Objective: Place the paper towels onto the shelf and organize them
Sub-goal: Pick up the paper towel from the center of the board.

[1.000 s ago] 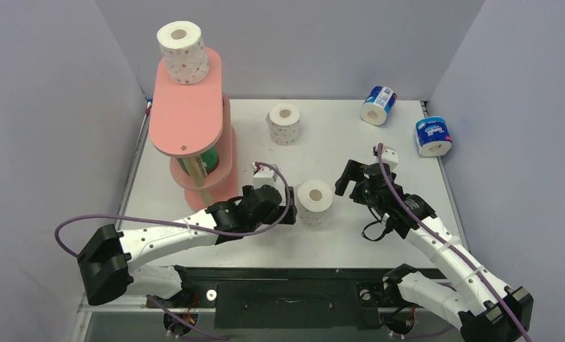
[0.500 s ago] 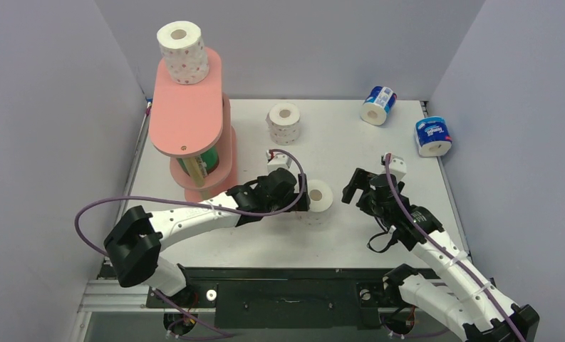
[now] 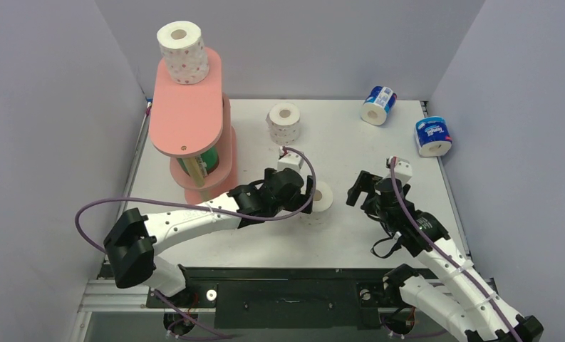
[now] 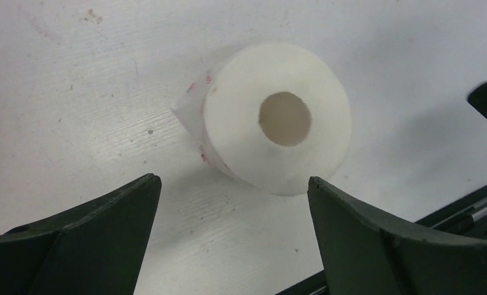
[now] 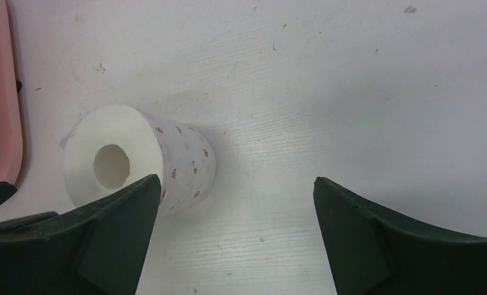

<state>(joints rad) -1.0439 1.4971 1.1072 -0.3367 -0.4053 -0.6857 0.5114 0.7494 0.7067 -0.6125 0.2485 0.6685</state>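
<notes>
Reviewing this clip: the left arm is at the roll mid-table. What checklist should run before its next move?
1. Left gripper open: ok.
2. Roll fully between its fingers: not ok, mostly ahead of the tips.
3. Right gripper apart from that roll: ok.
4. Bare space on the shelf top board: ok, one dotted roll at its far end.
5. Room lower down on it: cannot tell, mostly hidden.

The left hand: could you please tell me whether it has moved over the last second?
Yes. In the top view the left hand has moved right and toward the far wall, farther from the shelf.
</notes>
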